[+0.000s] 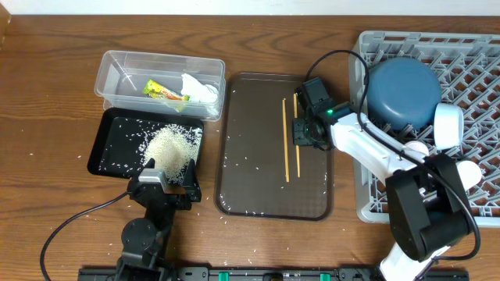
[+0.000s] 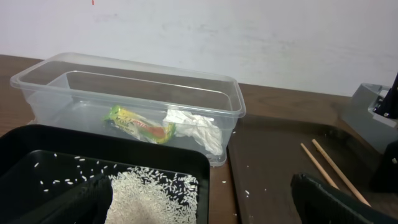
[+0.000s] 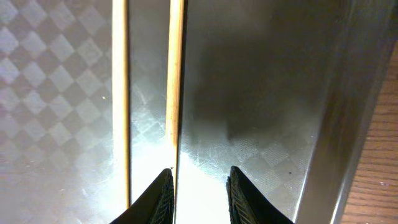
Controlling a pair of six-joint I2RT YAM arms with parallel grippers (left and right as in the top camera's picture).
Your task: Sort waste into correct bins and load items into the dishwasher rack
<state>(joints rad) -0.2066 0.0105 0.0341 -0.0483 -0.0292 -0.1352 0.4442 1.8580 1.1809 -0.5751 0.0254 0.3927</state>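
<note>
The brown serving tray's (image 1: 250, 156) left half lies open from above. Right of its centre lie two chopsticks (image 1: 285, 140), the right gripper (image 1: 301, 133) low over one. The dishwasher rack (image 1: 484, 70) hems its right edge; the clear tub (image 1: 117, 70) and black tray (image 1: 101, 144) flank its left.

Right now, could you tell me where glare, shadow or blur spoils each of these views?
Right wrist view: strong glare on the brown tray ahead of the right gripper makes it look silvery. Left wrist view: the left gripper has blurred fingers; the clear tub is sharp. Overhead view: even lighting.
</note>
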